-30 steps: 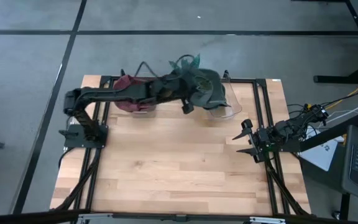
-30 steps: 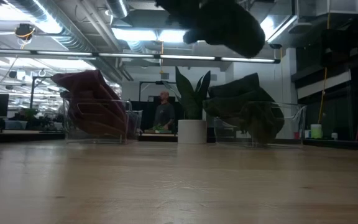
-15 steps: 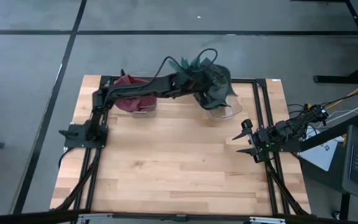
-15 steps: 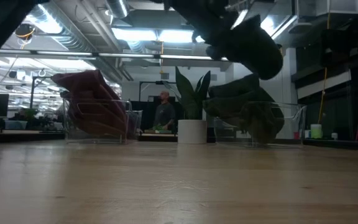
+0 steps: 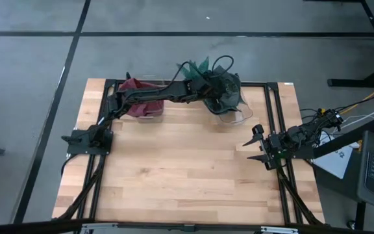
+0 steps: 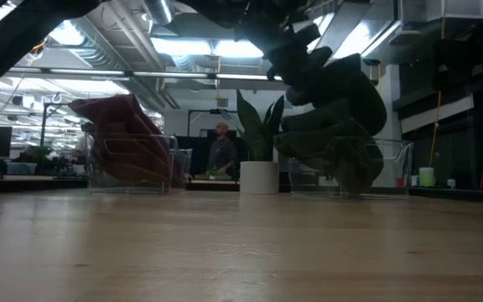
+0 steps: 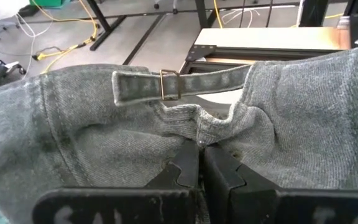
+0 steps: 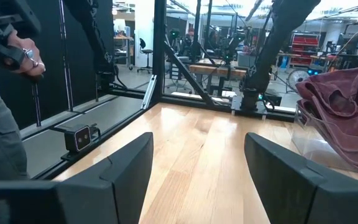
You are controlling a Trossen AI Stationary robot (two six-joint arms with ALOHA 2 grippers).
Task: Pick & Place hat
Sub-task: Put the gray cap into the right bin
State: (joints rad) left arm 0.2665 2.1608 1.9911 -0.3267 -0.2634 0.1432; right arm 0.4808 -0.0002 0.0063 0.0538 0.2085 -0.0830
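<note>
Hat of grey-green denim hangs over the clear plastic bin at the table's far edge, pinched by the left gripper. One maroon pile fills the second bin. Right gripper waits spread near the right edge.

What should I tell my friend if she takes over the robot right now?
Left gripper: shut on the green hat, holding it in the air over the clear bin at the table's far edge, where other green hats lie.
Right gripper: open, empty, waiting at the table's right edge.
Red hats sit in the other clear bin, to the left.
Done: hat picked up and carried to the bin.
Left: lower it in, let go, pull the arm back.
</note>
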